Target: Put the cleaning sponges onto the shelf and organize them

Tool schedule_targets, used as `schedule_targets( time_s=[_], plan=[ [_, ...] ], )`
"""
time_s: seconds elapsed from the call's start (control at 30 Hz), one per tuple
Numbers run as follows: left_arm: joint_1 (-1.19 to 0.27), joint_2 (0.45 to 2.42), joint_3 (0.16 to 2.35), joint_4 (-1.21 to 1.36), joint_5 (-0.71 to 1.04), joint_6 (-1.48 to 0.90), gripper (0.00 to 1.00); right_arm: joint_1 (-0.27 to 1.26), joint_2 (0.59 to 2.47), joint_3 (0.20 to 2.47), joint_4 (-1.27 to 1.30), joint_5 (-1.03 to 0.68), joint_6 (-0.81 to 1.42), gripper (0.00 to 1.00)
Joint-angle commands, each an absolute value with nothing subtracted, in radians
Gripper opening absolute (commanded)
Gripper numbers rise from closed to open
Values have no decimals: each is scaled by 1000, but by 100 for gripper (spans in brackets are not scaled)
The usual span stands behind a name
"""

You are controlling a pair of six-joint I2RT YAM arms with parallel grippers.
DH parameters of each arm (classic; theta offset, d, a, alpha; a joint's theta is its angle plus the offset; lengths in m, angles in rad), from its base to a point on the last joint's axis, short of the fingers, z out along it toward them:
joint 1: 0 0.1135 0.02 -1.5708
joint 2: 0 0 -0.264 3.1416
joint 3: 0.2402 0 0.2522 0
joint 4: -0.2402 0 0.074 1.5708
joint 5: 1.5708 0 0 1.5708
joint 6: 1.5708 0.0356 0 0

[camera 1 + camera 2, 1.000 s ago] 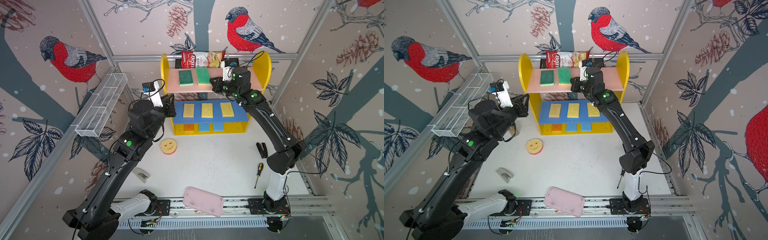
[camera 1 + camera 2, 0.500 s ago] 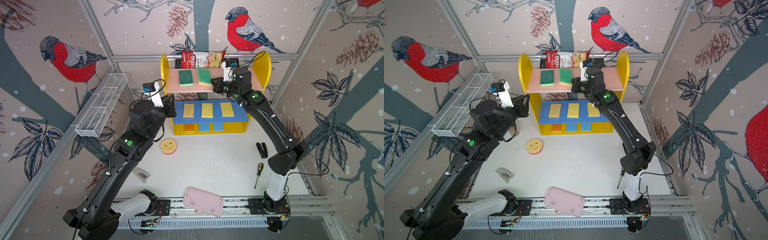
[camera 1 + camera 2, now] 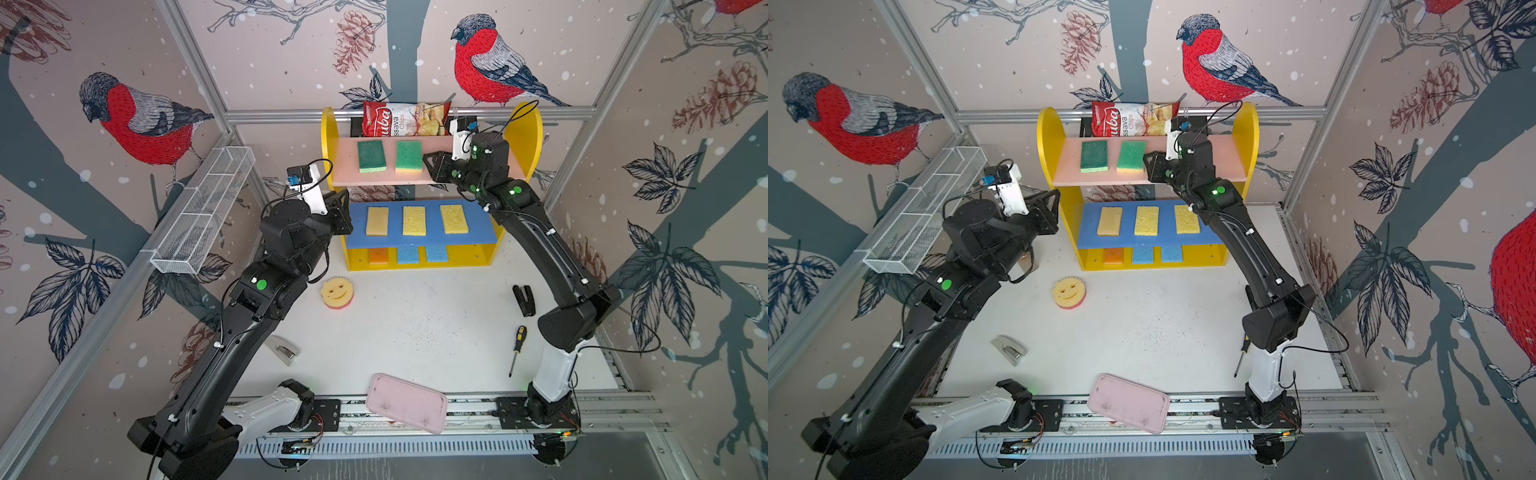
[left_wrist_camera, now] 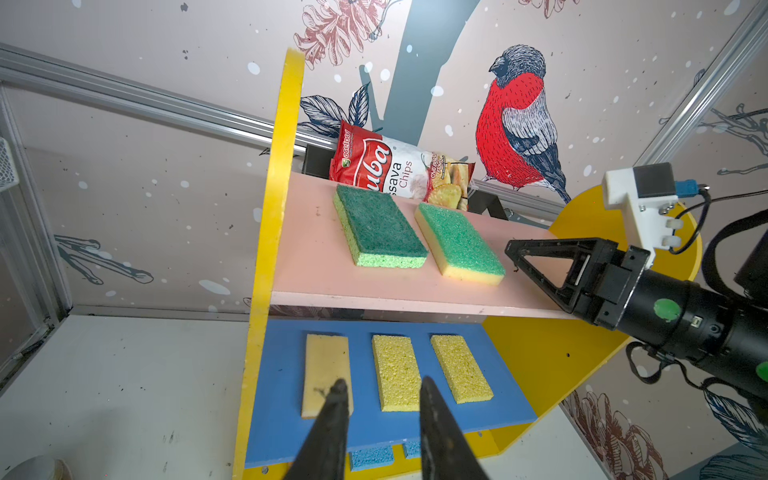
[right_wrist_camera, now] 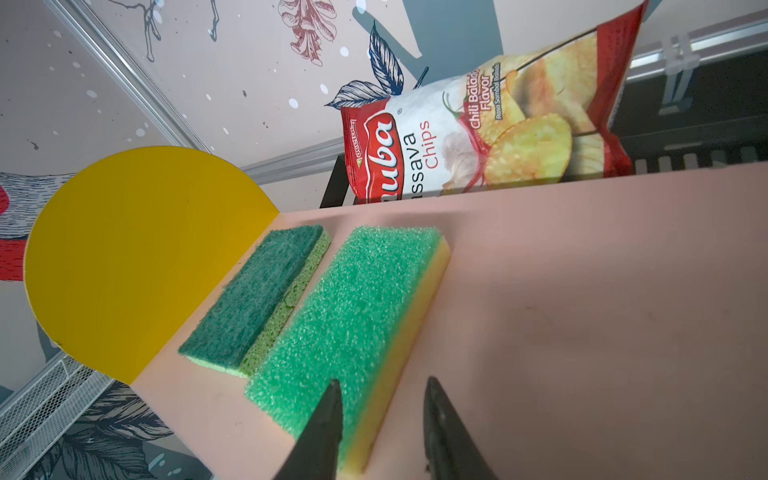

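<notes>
Light green sponge, top tier of shelf: right gripper is seen at its three o'clock, narrowly parted, empty. Withdrawal is best made straight back, sponge left unbrushed.

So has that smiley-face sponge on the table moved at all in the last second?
No. The smiley-face sponge lies at the same spot as before, just off the shelf's front left corner.
</notes>
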State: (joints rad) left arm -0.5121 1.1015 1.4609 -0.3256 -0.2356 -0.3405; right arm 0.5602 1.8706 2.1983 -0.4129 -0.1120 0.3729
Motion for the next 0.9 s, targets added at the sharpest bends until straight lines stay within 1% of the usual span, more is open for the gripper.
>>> schedule_targets(
  time_s=[0.0,0.13,0.23,0.3,0.5,0.67,0.7,0.73,0.8,0.87],
  plan=[
    [-508,1102,1469,-301,-222,-336,30,560,1857,2218,-385,-120,381,36],
    [-509,1104,1471,-304,-219,-338,30,560,1832,2201,-378,-131,388,37],
    [-509,1113,1476,-305,-213,-341,30,568,1800,2150,-344,-169,409,33],
    [-507,1122,1484,-308,-206,-344,29,586,1793,2139,-337,-180,407,32],
    [-508,1151,1509,-293,-178,-354,30,646,1801,2177,-374,-145,364,33],
    [-507,1295,1703,-437,-176,-315,27,652,1770,2122,-351,-129,370,33],
    [-508,1319,1724,-455,-180,-307,28,652,1765,2111,-346,-130,372,33],
    [-508,1345,1739,-466,-184,-301,31,652,1760,2103,-342,-132,374,33],
    [-507,1386,1767,-482,-192,-292,38,652,1754,2091,-341,-132,374,33],
    [-507,1436,1817,-518,-188,-287,47,652,1752,2087,-348,-125,371,34]
  ],
)
